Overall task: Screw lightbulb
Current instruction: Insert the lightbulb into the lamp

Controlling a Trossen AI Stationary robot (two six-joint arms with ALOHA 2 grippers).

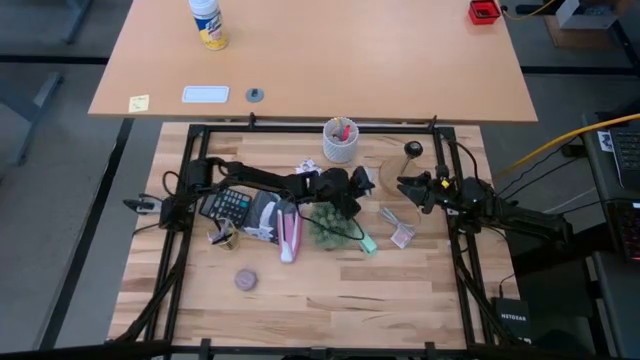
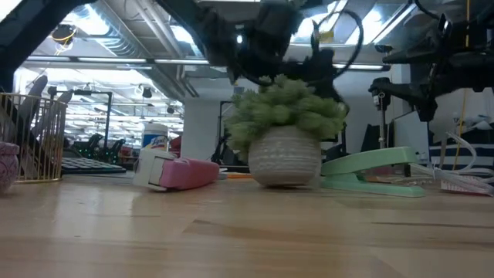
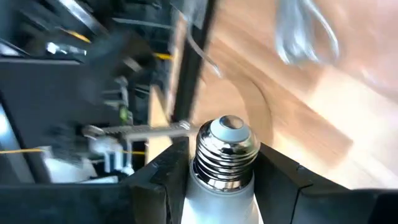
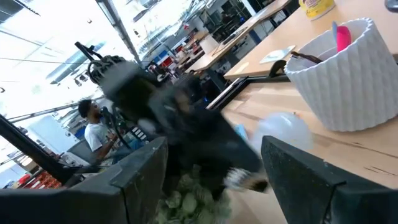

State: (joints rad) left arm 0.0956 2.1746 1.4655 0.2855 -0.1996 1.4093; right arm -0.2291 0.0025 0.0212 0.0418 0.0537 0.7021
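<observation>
The left claw (image 3: pixel 224 180) is clamped on the lightbulb (image 3: pixel 225 163), its fingers (image 3: pixel 165 171) on either side of the neck and the silver screw base poking out ahead. It hangs mid-tabletop (image 1: pixel 330 290), above the potted plant (image 1: pixel 328 222). The right claw (image 1: pixel 408 189) waits just to the right, spread wide and empty.
</observation>
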